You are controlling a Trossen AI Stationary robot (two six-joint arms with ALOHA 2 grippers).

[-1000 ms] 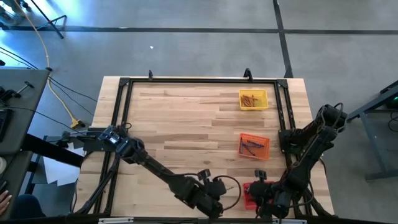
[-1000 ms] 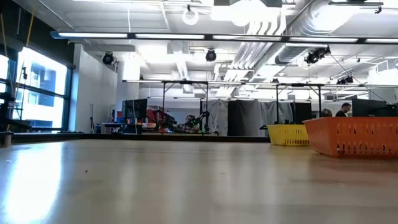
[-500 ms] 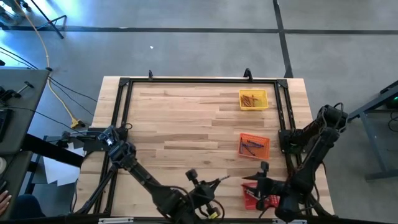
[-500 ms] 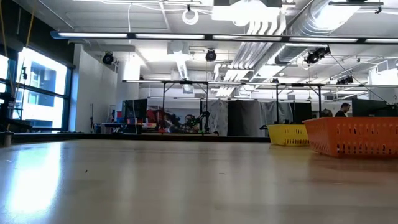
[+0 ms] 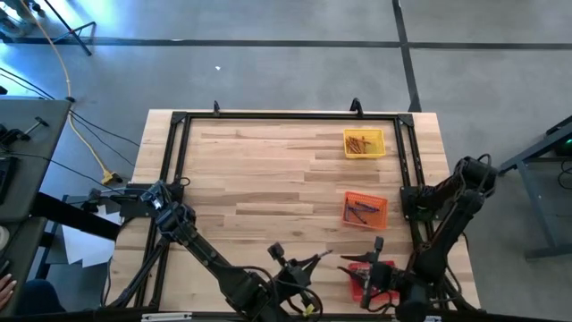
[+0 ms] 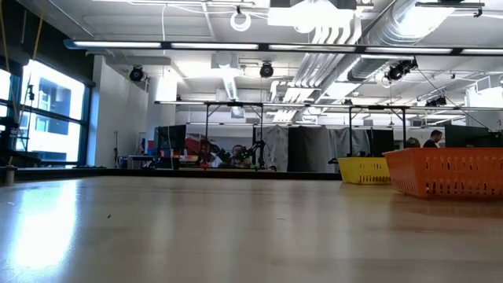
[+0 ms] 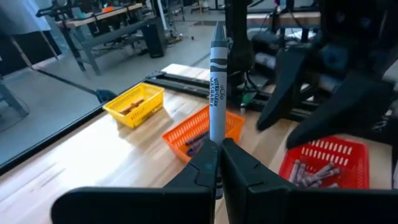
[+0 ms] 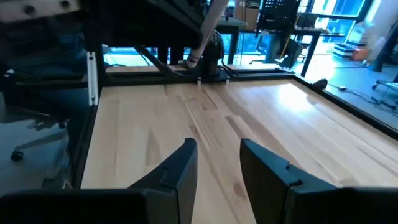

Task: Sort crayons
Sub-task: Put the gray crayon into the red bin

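Observation:
My left gripper (image 7: 217, 152) is shut on a grey crayon (image 7: 216, 87) near the table's near edge, left of the red tray (image 5: 362, 286); it also shows in the high view (image 5: 311, 262). My right gripper (image 8: 217, 165) is open and empty above the red tray, also seen from above (image 5: 362, 268). The red tray (image 7: 323, 165) holds several grey crayons (image 7: 311, 174). The orange tray (image 5: 366, 210) holds dark and blue crayons. The yellow tray (image 5: 364, 143) holds orange ones. The low view shows no gripper. My left gripper pinches the grey crayon by its lower end (image 7: 216, 144) between its two fingertips. The crayon sticks out past the fingertips, roughly in line with the fingers, its pointed end away from them. It is lifted clear of the table and points toward the right arm.
A black frame rail (image 5: 286, 116) runs around the table top. The three trays stand in a row along the right side. The bare wood in the middle and on the left (image 5: 259, 179) is free room. The right arm (image 7: 336, 74) stands close in front of my left gripper.
My left arm has folded back toward the table's near edge. Its gripper has turned, so it now points toward the right with the grey crayon sticking out toward the red tray. My right gripper has stayed above the red tray, but has risen and turned to point left toward my left gripper.

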